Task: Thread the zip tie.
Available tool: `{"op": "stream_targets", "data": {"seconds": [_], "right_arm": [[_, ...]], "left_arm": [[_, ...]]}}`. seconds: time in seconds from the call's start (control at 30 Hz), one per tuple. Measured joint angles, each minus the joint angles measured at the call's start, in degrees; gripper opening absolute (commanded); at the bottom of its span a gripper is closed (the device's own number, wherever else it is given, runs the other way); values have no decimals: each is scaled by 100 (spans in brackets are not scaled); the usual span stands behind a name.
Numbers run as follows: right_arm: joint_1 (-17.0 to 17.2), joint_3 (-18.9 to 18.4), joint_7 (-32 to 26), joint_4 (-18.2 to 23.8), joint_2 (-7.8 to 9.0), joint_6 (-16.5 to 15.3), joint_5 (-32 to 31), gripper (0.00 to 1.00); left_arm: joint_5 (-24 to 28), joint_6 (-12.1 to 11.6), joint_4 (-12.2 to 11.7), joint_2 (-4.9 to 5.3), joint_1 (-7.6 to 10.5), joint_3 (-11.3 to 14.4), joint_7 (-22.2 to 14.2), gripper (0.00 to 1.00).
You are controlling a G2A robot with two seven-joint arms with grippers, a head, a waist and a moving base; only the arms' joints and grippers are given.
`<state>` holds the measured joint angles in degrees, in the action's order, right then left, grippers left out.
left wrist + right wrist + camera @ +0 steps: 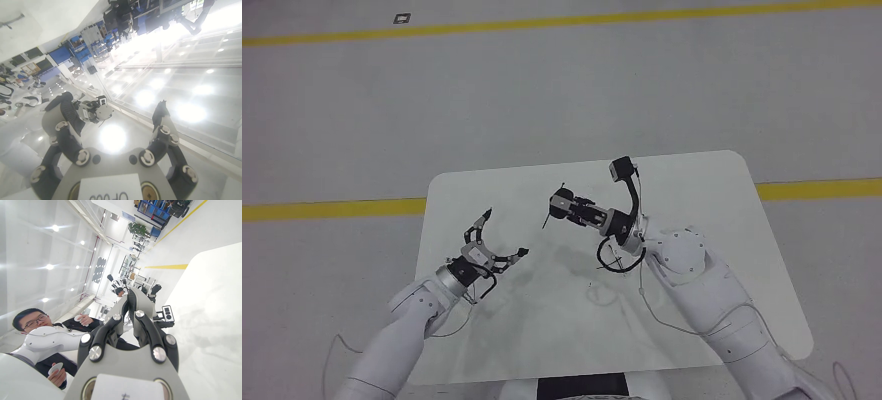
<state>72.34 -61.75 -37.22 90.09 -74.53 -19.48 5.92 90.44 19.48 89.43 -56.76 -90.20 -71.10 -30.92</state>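
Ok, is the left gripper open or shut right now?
Open. The left gripper shows its jaws spread wide apart, nothing between them.

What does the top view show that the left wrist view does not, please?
Top view: the whole outline of the white table, yellow floor lines beside it. Left wrist view: ceiling lights and shelving beyond the left gripper, its fingers spread. Both: the left gripper, open, facing the right gripper, shut on the zip tie.
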Motion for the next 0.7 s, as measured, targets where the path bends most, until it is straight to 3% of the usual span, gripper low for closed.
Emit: {"op": "stream_targets", "data": {"seconds": [0.07,0.33,0.47,0.7], "right_arm": [[-5,5,0,-5,-2,0,5,0],[34,34,108,-23,-5,0,-52,0],[-1,62,221,-8,-18,0,-89,0],[-79,82,318,68,-52,0,-149,0]], "left_arm": [[26,0,-6,77,92,26,-18,100],[-49,-5,-25,41,82,40,-57,100],[-48,0,-129,-73,37,80,-596,100],[-49,0,-301,-126,72,135,-1344,100]]}}
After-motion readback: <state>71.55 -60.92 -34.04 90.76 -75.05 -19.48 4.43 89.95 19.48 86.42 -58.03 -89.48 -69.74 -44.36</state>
